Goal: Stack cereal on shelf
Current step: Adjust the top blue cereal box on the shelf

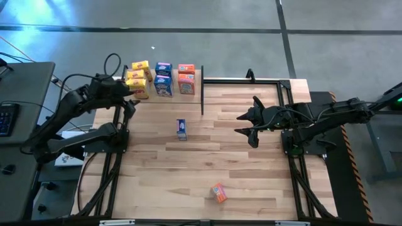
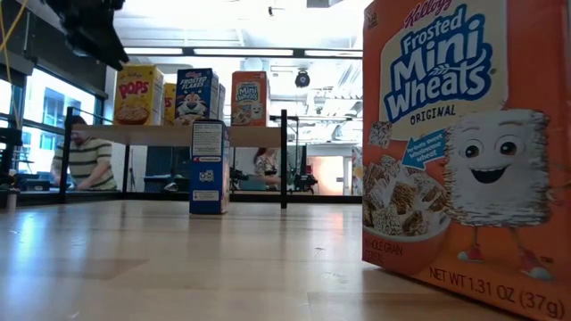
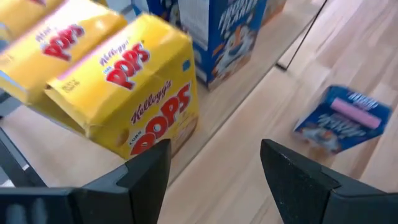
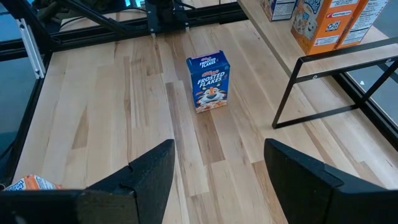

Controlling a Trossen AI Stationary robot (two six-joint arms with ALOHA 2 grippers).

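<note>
Cereal boxes are light, thin card, crushable; pinch across the narrow faces. Blue box (image 1: pixel 181 129) stands upright on the bench (image 1: pixel 251 182) just in front of the shelf (image 1: pixel 196 80). Orange box (image 1: pixel 218 193) lies well beyond it, near the front edge. Left tool (image 3: pixel 211 168) released, empty, beside the yellow boxes (image 1: pixel 138 78) on the shelf. Right tool (image 4: pixel 217 168) released, empty, facing the blue box, path clear. Shelf's black post (image 1: pixel 202 91) stands near the placing route.

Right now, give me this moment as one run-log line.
left gripper: open, at yellow boxes on shelf | right gripper: open, empty | blue box: upright on table | orange box: upright on table
</note>
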